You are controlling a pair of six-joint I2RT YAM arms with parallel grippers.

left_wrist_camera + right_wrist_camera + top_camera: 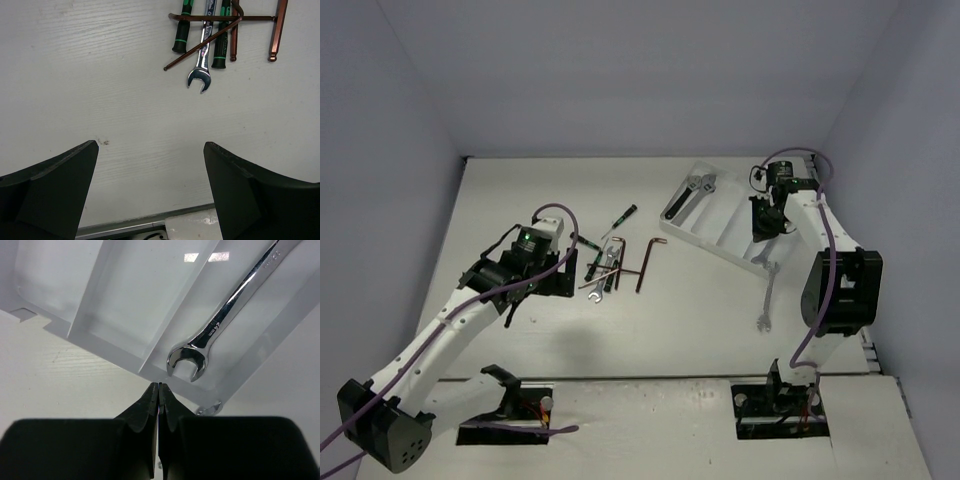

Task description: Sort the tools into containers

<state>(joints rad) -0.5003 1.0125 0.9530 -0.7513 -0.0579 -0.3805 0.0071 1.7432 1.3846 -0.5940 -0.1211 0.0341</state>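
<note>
Left wrist view first: your left gripper (150, 147) hangs wide open over bare table (100, 90), holding nothing, and the tangle of tools lies well apart on its far side. There 1 small open-end wrench (201, 62) lies flat between 2 green-and-black screwdrivers (179, 35), with a long hex key (200, 46) crossing over its shank. Expect all of it to be stiff, light, smooth steel, save the screwdrivers' plastic handles, lying low on the table. It will likely slip, so pinch across a shank mid-length, and lift the hex key off before the wrench beneath it. On the right, a longer wrench (766, 295) rests on the table just near of the tray (720, 212); take it mid-shank too. Right wrist view shows your right gripper (159, 390) pinched fully shut on nothing, tips at the tray's near wall. 1 sorted wrench (222, 322) already lies in the right-end compartment, just beyond and right of those tips, untouched. Farthest off, 2 adjustable wrenches sit in the left-end compartment.
</note>
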